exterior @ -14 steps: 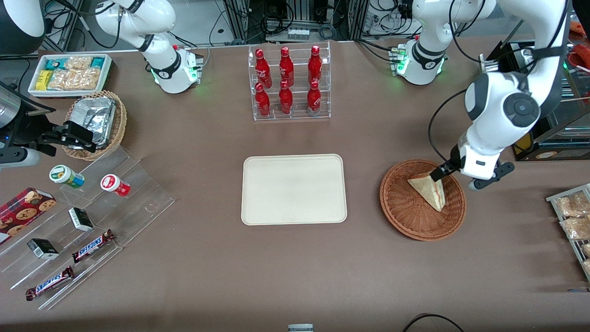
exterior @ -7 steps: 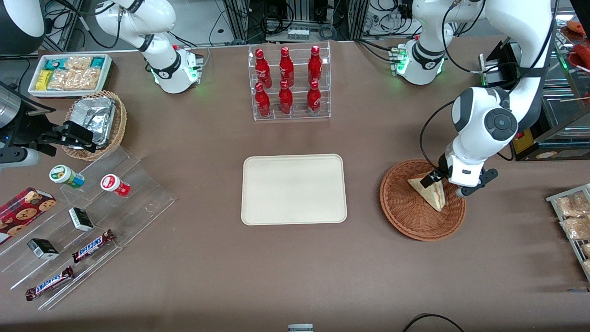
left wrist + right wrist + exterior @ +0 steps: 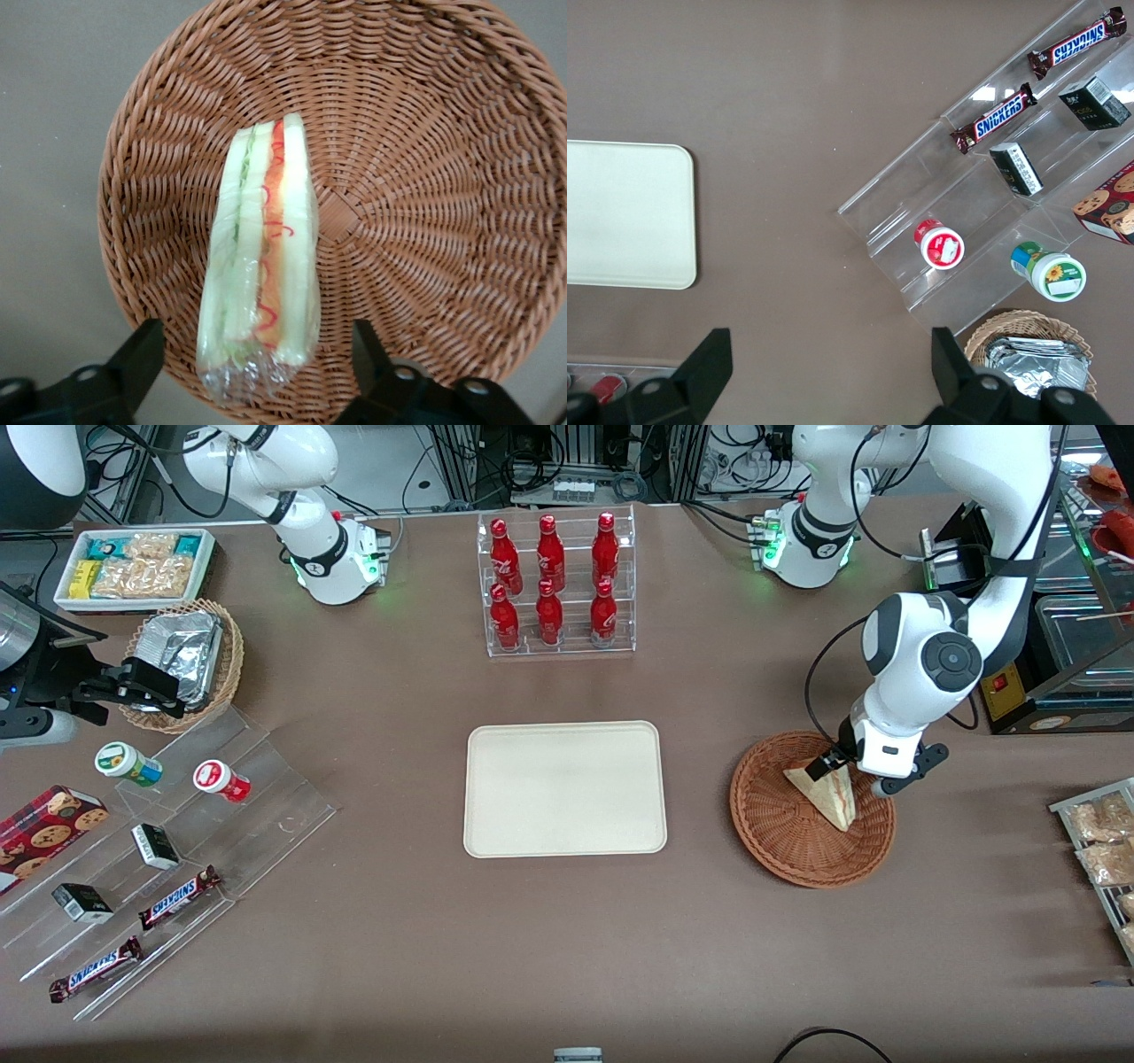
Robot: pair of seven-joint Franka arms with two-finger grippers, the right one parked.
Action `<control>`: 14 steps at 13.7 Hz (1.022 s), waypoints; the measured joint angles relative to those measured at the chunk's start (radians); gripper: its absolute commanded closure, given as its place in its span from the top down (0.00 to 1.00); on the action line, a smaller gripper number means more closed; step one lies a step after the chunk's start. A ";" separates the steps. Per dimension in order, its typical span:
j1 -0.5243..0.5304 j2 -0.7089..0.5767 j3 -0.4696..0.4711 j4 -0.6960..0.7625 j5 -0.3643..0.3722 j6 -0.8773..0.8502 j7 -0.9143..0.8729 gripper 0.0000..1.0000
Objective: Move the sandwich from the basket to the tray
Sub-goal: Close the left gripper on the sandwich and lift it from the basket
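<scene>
The sandwich [image 3: 828,795], a plastic-wrapped triangular wedge of white bread with red, orange and green layers [image 3: 260,274], lies in the shallow reddish-brown wicker basket [image 3: 780,824] toward the working arm's end of the table. My gripper [image 3: 837,766] hangs just above the sandwich's end farther from the front camera. It is open, with one black finger on each side of the wedge's end [image 3: 257,372] and not touching it. The cream-white tray [image 3: 565,788] lies flat in the middle of the table with nothing on it.
A clear rack of red bottles [image 3: 554,584] stands farther from the front camera than the tray. A tan basket of foil packets [image 3: 182,660], a white snack bin [image 3: 133,567] and a clear stepped stand with snacks [image 3: 159,850] lie toward the parked arm's end. Snack packets [image 3: 1099,841] sit near the reddish-brown basket.
My gripper has come down above the sandwich's end. The sandwich has not moved.
</scene>
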 measured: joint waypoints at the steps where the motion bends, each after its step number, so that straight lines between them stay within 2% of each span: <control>1: 0.003 0.001 0.000 -0.015 0.000 0.025 -0.008 0.38; 2: 0.005 0.004 0.000 -0.027 0.000 0.044 -0.022 0.12; 3: 0.006 0.007 0.000 -0.032 0.000 0.056 -0.033 0.00; 9: 0.006 0.002 -0.001 -0.025 0.003 0.047 -0.044 0.00; 11: 0.006 -0.019 -0.006 0.009 0.016 -0.036 -0.029 0.00; 14: 0.005 -0.057 -0.022 0.125 0.048 -0.253 -0.002 0.00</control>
